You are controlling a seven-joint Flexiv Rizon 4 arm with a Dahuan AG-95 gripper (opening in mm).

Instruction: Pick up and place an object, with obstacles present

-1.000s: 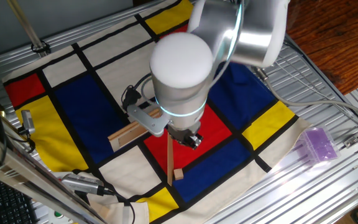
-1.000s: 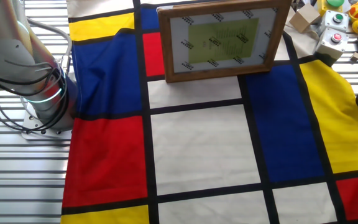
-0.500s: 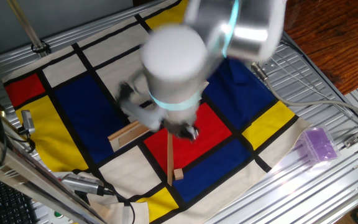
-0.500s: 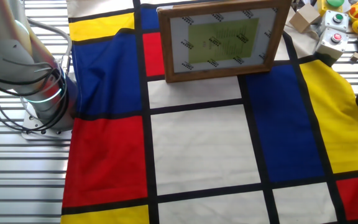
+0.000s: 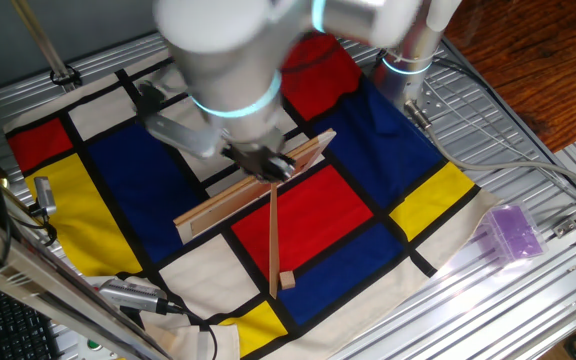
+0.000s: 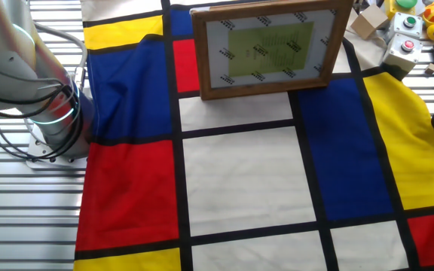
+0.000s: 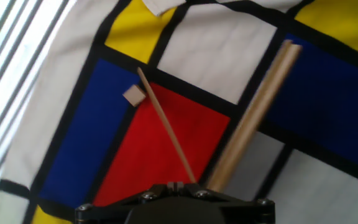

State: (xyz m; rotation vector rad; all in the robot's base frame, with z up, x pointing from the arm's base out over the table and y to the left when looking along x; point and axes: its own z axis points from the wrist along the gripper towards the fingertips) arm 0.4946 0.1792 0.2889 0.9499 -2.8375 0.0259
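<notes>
Hand view: the small wooden block [image 7: 133, 94] is seen on a blue square of the cloth [image 7: 222, 50] on the desk, just beside the far end of the thin slat [image 7: 166, 132]. The picture frame is stood on edge nearby. The gripper [image 5: 260, 163] is blurred above the picture frame; it is closed.

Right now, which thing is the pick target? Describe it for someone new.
On the colour-block cloth, follow the thin wooden slat to its end farthest from the standing wooden picture frame. The tiny light-tan wooden cube sits beside that tip, the only small, squat piece.
</notes>
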